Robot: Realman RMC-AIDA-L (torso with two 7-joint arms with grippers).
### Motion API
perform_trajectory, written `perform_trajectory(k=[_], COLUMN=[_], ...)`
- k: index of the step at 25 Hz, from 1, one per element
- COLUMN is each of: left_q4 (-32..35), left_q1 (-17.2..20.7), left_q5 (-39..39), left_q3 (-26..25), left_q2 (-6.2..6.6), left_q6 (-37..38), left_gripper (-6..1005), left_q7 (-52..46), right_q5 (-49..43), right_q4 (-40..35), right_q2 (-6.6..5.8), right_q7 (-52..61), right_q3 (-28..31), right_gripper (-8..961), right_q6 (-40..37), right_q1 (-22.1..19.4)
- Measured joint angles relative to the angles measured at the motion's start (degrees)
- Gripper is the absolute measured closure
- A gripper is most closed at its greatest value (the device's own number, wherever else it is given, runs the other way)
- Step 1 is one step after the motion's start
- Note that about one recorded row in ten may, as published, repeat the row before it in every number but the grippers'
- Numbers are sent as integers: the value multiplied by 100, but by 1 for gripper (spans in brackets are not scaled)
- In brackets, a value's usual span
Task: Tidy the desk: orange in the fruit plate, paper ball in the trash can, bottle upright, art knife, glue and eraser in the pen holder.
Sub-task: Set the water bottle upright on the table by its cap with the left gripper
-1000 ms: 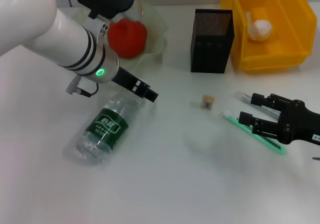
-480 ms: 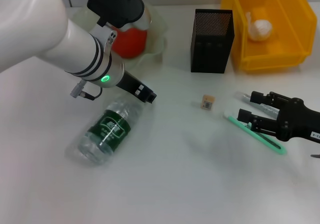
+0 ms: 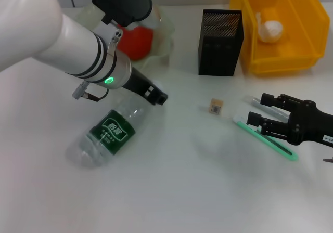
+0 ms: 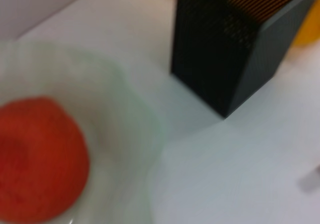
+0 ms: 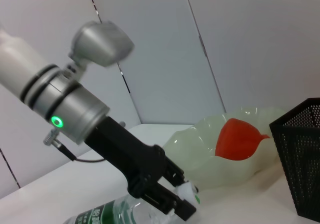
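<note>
The bottle (image 3: 106, 134) lies on its side on the white desk, cap toward my left gripper (image 3: 154, 94). That gripper is shut on its neck, and the right wrist view shows the left gripper (image 5: 175, 203) beside the white cap. The orange (image 3: 136, 39) sits in the fruit plate (image 3: 165, 41). The paper ball (image 3: 271, 30) rests in the yellow trash can (image 3: 291, 61). Between them stands the pen holder (image 3: 220, 41). The eraser (image 3: 215, 106) lies in front of it. My right gripper (image 3: 258, 111) is open over a green art knife (image 3: 268, 142) and a clear glue tube (image 3: 253, 101).
The left arm's white forearm (image 3: 57, 35) covers the desk's back left and part of the fruit plate. In the left wrist view the orange (image 4: 37, 159), fruit plate (image 4: 127, 129) and pen holder (image 4: 235, 44) show close together.
My left gripper has shifted slightly right with the bottle's neck, and the bottle's base has swung to the left. The right gripper has edged a little leftward over the knife.
</note>
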Motion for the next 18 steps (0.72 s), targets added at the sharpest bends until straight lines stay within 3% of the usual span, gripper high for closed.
perform_trajectory(k=[4, 7, 13, 14, 18], left_q4=[1294, 1581, 1646, 1575, 1349], left_q1=[732, 1041, 1589, 1784, 2002], left_q5=[-516, -868, -2301, -2877, -3713], left_q3=[-88, -220, -848, -1078, -1336], left_q2=[31, 38, 40, 42, 42], left_q6=[297, 286, 252, 253, 257], left_gripper=[540, 541, 544, 544, 550], left_q7=[830, 1400, 2847, 3446, 4295], right_q5=[7, 16, 45, 47, 47], right_q4=[0, 0, 1, 2, 51], right_q2=[9, 12, 27, 31, 44], right_q7=[0, 0, 18, 25, 35], right_q3=[5, 6, 7, 9, 16], right_gripper=[191, 191, 191, 191, 191], right_q6=[-17, -16, -18, -20, -20], right_q1=[10, 13, 29, 31, 62])
